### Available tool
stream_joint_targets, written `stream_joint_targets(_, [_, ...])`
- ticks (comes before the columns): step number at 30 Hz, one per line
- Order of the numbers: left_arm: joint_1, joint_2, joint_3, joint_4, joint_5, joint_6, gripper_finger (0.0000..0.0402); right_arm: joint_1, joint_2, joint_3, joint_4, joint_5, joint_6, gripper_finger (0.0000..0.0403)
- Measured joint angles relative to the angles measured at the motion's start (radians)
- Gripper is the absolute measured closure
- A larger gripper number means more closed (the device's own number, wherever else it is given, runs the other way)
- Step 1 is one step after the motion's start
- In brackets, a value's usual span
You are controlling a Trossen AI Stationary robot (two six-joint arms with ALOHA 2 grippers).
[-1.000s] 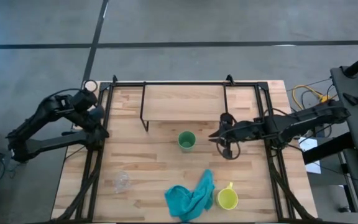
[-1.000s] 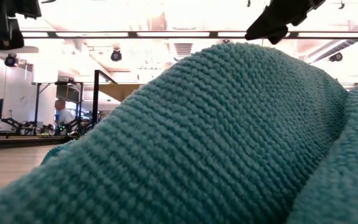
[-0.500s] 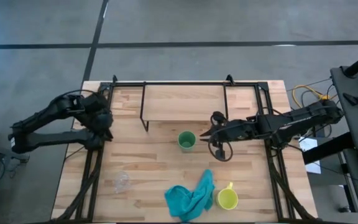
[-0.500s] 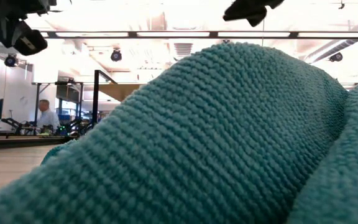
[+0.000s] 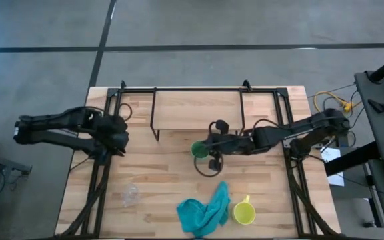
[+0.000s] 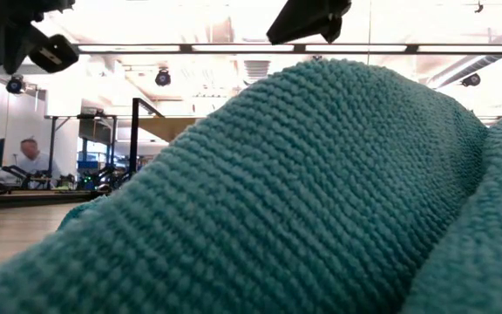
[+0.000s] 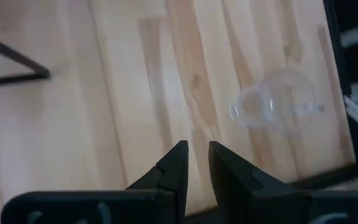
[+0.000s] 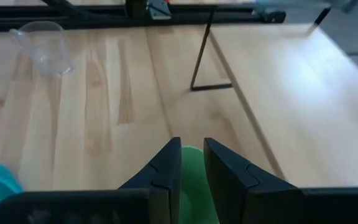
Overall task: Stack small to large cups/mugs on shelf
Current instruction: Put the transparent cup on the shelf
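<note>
The green cup [image 5: 199, 150] stands upright on the table in front of the shelf [image 5: 197, 110]. My right gripper [image 5: 211, 146] hovers just over the cup's right rim. Its fingers are shut to a narrow slit, and the green cup [image 8: 196, 180] shows below them. The clear glass cup [image 5: 131, 195] stands near the table's left near corner. My left gripper [image 5: 119, 137], also shut, hangs above bare table farther back, with the glass cup [image 7: 277, 109] ahead of it. The yellow mug [image 5: 244, 213] stands upright by the near edge, beside the teal cloth [image 5: 204, 212].
The teal cloth [image 6: 303, 192] lies bunched right in front of the low camera and hides most of the table there. The shelf's thin black legs [image 8: 201, 56] stand on the table behind the green cup. Black frame rails [image 5: 102, 180] run along both table sides. A person [image 6: 26, 155] is far off in the room.
My right gripper has moved toward the table's left, from a spot well right of the green cup to just over its right rim. My left gripper has moved from the table's left edge toward the right and slightly toward the near edge. No cup or mug has moved.
</note>
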Motion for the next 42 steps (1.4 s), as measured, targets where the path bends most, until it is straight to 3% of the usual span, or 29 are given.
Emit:
stream_joint_targets(10, [-0.156, 0.037, -0.006, 0.039, -0.036, -0.198, 0.0352, 0.000, 0.034, 0.054, -0.047, -0.001, -0.001, 0.0339])
stream_joint_targets(18, [-0.311, 0.133, -0.006, 0.131, -0.046, -0.256, 0.0352, 0.000, 0.004, 0.054, -0.042, -0.001, -0.003, 0.0339])
stream_joint_targets(29, [-0.350, 0.218, -0.006, 0.156, -0.035, -0.431, 0.0352, 0.000, -0.006, 0.053, -0.042, -0.001, -0.031, 0.0339])
stream_joint_targets(38, [-0.382, 0.255, -0.006, 0.186, 0.030, -0.463, 0.0352, 0.000, -0.006, 0.053, -0.042, -0.001, -0.031, 0.0339])
stream_joint_targets(42, [-0.390, 0.291, -0.006, 0.196, 0.107, -0.462, 0.0352, 0.000, -0.006, 0.052, -0.042, -0.001, -0.031, 0.0339])
